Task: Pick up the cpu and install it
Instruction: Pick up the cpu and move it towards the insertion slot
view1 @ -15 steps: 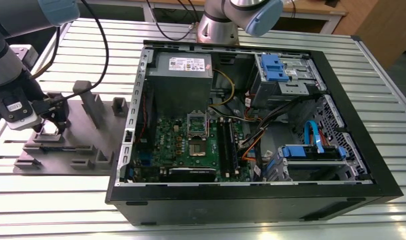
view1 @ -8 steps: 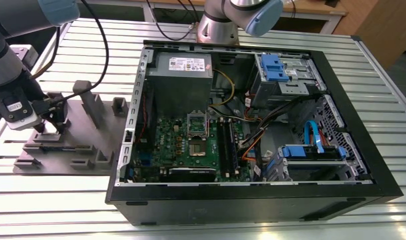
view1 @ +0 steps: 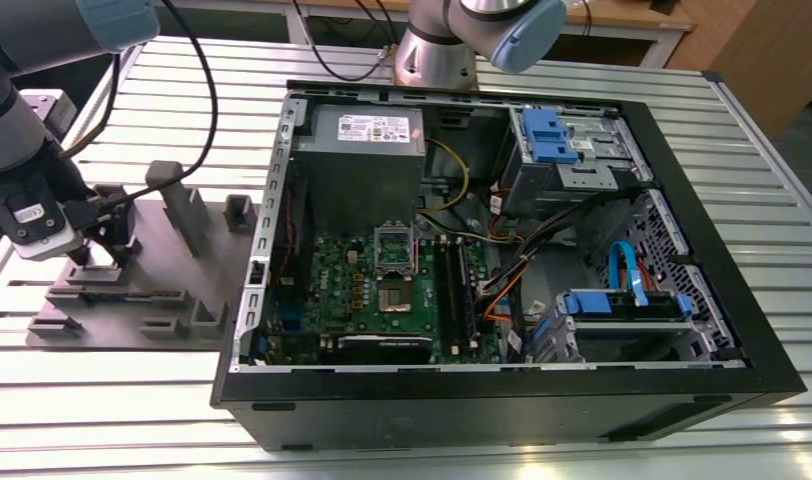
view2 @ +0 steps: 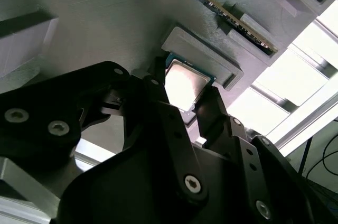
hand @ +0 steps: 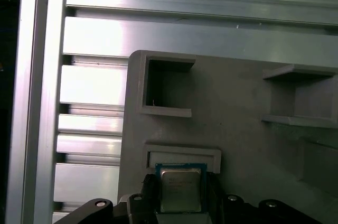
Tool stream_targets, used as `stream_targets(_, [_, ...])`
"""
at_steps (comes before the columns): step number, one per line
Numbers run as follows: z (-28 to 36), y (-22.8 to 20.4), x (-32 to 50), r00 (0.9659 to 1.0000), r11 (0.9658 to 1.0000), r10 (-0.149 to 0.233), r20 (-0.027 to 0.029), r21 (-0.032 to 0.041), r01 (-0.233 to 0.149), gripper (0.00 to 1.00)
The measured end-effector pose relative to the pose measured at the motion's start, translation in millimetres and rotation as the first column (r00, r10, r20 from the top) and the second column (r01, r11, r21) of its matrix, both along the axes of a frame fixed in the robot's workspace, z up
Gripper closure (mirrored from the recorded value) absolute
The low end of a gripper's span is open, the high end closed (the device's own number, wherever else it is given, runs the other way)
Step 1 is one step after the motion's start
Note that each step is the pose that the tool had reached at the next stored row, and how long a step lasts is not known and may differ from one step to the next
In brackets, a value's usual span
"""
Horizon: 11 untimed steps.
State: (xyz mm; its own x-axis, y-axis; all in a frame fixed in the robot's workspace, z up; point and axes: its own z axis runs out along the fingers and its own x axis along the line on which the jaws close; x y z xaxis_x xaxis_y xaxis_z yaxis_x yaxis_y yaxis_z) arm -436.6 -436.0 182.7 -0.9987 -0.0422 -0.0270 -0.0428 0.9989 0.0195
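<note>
While the gripper (view2: 184,85) clamped its dark fingers (view2: 211,110) against opposite edges of the cpu (view2: 186,80), the chip lay flat in a shallow recess of the grey tray (view2: 105,23), silvery top towards the cameras in both wrist views. Just beyond that recess, a thin board (view2: 227,15) stood edgewise in another tray slot. Under the tray ran the slatted metal table (view1: 113,400). Right beside the tray, towards the exterior view's right, the open computer case (view1: 513,385) held the green motherboard (view1: 366,290) and its shiny socket frame (view1: 395,265).
</note>
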Motion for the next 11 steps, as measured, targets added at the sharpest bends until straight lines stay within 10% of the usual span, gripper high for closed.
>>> stream_targets(11, [4.2, 0.1, 0.3, 1.0, 1.0, -0.001, 0.0003, 0.0002, 0.001, 0.53])
